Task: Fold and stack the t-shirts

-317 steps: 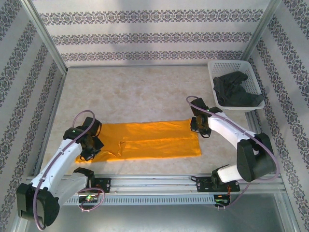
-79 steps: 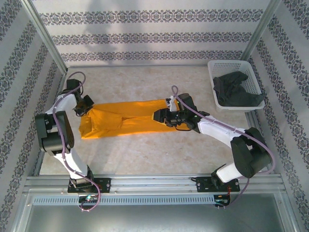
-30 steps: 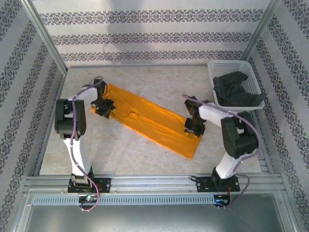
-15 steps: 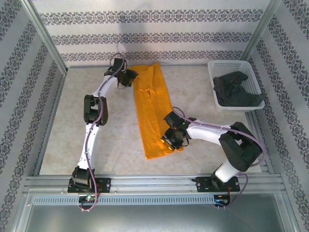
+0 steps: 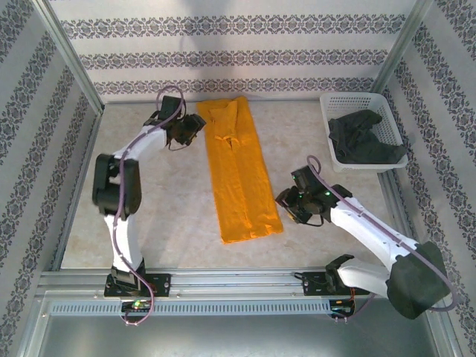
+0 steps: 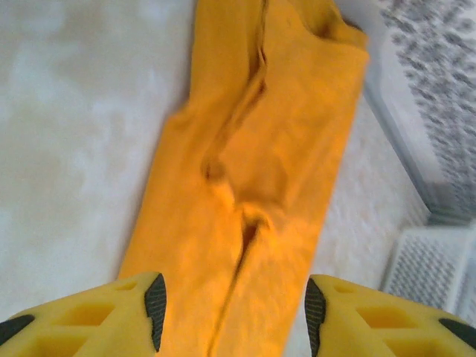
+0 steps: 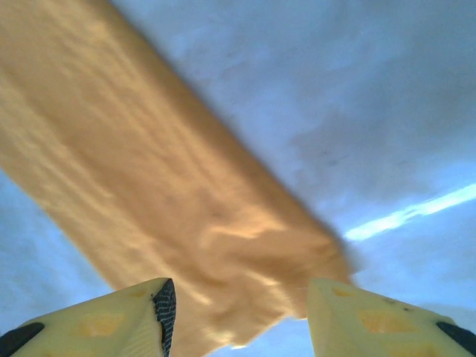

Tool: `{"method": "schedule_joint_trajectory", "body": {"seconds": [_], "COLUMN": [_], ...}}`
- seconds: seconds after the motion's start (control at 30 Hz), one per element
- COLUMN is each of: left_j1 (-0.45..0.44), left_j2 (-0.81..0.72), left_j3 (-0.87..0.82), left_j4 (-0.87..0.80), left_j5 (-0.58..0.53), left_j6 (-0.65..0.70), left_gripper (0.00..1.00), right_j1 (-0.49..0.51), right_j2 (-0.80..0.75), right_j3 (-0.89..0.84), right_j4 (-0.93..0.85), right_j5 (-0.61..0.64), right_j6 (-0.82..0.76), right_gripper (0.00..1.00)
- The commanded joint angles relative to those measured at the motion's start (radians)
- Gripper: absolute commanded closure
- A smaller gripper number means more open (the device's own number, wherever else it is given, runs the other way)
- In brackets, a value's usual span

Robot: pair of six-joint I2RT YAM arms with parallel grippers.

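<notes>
Both arms have let go. The left gripper (image 5: 190, 131) sits just beside the far end of the orange t-shirt (image 5: 239, 175), on its left. The right gripper (image 5: 288, 204) is just off the near end, on its right. Both wrist views show the yellow fingers parted with nothing between them, only cloth on the table beyond.

Change: a second ago the strip lay on a diagonal with an arm at each end. Now it runs straight from the back wall toward me, released and flat. It is already folded lengthwise into a narrow strip.

My reading is that the turn is finished and the crosswise folds come next. The near hem looks like the end to bring over.

- The left wrist view shows a puckered ridge (image 6: 245, 223) down the middle near the collar. It could bulk up the fold.
- The far end lies close to the back frame, so the left arm has little room there.
- The grey t-shirt (image 5: 364, 141) is bunched in the white basket (image 5: 353, 99) at far right, well apart and not started.
- The table (image 5: 149, 223) around the strip is bare.
</notes>
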Motion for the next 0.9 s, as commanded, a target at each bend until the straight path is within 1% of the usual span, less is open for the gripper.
{"method": "schedule_joint_trajectory", "body": {"seconds": [0.0, 0.1, 0.2, 0.27, 0.37, 0.47, 0.57, 0.63, 0.7, 0.73, 0.77, 0.8, 0.87], "left_j1": [-0.059, -0.122, -0.208, -0.264, -0.336, -0.413, -0.493, -0.539, -0.569, -0.576, -0.582, -0.587, -0.595], "left_j2": [-0.144, -0.284, -0.394, -0.447, -0.502, -0.517, -0.498, -0.487, -0.498, -0.503, -0.504, -0.501, -0.479], "left_j3": [-0.26, -0.474, -0.628, -0.708, -0.797, -0.84, -0.855, -0.853, -0.854, -0.866, -0.877, -0.884, -0.891], "left_j4": [0.028, -0.006, -0.027, -0.029, -0.006, 0.029, 0.063, 0.03, -0.011, 0.001, 0.022, 0.039, 0.089], "left_j5": [0.074, 0.127, 0.164, 0.179, 0.194, 0.205, 0.222, 0.226, 0.207, 0.205, 0.205, 0.206, 0.202], "left_j6": [-0.02, -0.03, -0.066, -0.111, -0.196, -0.278, -0.358, -0.381, -0.392, -0.405, -0.42, -0.434, -0.461], "left_gripper": [0.49, 0.51, 0.51, 0.51, 0.5, 0.5, 0.51, 0.51, 0.51, 0.51, 0.51, 0.51, 0.5], "right_j1": [-0.014, -0.009, -0.003, 0.006, 0.008, 0.012, 0.018, 0.023, 0.03, 0.033, 0.036, 0.039, 0.045], "right_j2": [0.046, 0.134, 0.217, 0.26, 0.308, 0.322, 0.309, 0.297, 0.278, 0.267, 0.259, 0.251, 0.231], "right_j3": [-0.046, -0.046, -0.029, -0.013, -0.008, -0.028, -0.047, -0.049, -0.049, -0.049, -0.05, -0.051, -0.058], "right_j4": [-0.077, -0.022, 0.047, 0.065, 0.061, 0.07, 0.095, 0.105, 0.105, 0.105, 0.104, 0.096, 0.084], "right_j5": [-0.053, -0.118, -0.173, -0.183, -0.188, -0.201, -0.214, -0.219, -0.209, -0.207, -0.207, -0.204, -0.201], "right_j6": [-0.308, -0.399, -0.432, -0.438, -0.428, -0.405, -0.368, -0.344, -0.323, -0.311, -0.301, -0.291, -0.273], "right_gripper": [0.49, 0.5, 0.51, 0.54, 0.62, 0.65, 0.69, 0.77, 0.89, 0.95, 0.98, 1.0, 1.0]}}
